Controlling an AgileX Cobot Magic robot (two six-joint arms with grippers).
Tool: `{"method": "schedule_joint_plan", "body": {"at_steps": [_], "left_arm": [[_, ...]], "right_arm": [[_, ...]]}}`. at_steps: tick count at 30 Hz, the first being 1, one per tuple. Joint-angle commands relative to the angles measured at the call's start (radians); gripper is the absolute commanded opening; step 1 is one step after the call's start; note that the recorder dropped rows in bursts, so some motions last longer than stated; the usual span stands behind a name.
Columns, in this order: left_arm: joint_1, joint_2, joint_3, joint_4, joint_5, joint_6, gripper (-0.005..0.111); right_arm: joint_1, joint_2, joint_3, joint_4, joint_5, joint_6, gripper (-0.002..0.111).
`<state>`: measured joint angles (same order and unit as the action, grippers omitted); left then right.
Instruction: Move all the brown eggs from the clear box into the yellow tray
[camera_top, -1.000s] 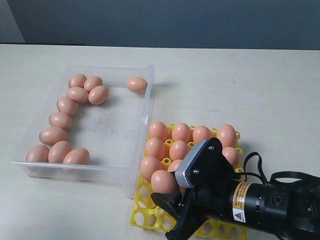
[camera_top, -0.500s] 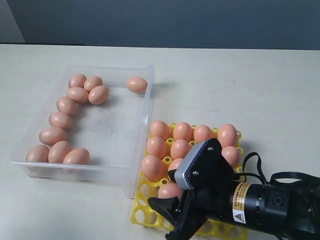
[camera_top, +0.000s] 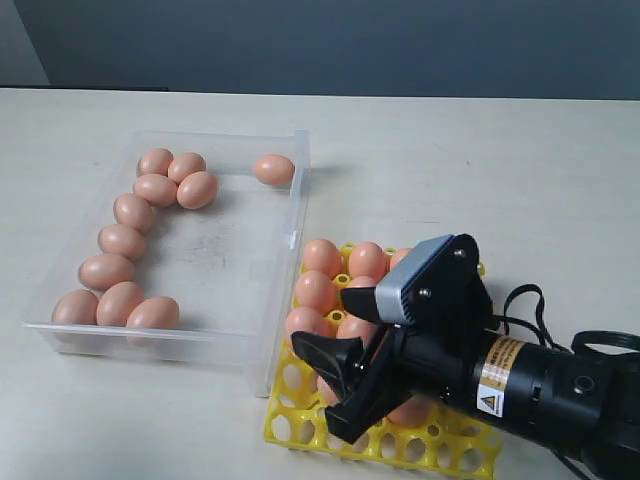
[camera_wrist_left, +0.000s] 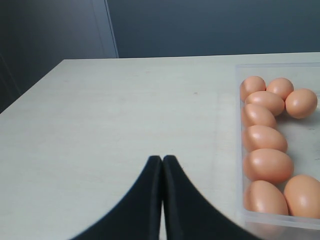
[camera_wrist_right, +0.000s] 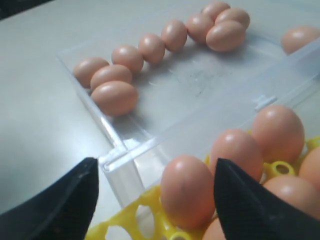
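Right gripper hangs open, empty, over the yellow tray. The brown eggs left in the clear box mostly hug its wall toward the worktop's left edge. Left gripper, pinched shut, looks nearer.

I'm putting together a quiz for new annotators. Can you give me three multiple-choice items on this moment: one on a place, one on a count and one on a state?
1. Where in the clear box does the lone egg lie?
A) in the far corner on the yellow tray's side
B) in the middle of the floor
C) within the long line of eggs

2. How many brown eggs are in the clear box?
A) 5
B) 11
C) 18

3. How is the right gripper?
A) shut on an egg
B) open, holding nothing
C) out of view

Answers:
1 A: it sits apart from the others in that corner.
2 B: there are ten in the curved line plus the lone one.
3 B: its jaws stand wide apart over the tray.
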<state>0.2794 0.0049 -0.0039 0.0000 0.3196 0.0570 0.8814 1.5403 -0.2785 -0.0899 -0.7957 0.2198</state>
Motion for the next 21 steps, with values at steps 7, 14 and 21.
{"method": "schedule_joint_plan", "body": {"at_steps": [7, 14, 21], "left_arm": [[-0.005, -0.005, 0.004, 0.0, -0.011, 0.0, 0.0], [-0.005, -0.005, 0.004, 0.0, -0.011, 0.0, 0.0], [-0.005, -0.005, 0.004, 0.0, -0.011, 0.0, 0.0]], "right_arm": [[-0.002, -0.081, 0.004, 0.078, 0.189, -0.076, 0.064], [-0.002, -0.081, -0.02, 0.048, 0.387, -0.133, 0.064], [-0.002, -0.081, -0.106, 0.048, 0.563, -0.136, 0.027]]}}
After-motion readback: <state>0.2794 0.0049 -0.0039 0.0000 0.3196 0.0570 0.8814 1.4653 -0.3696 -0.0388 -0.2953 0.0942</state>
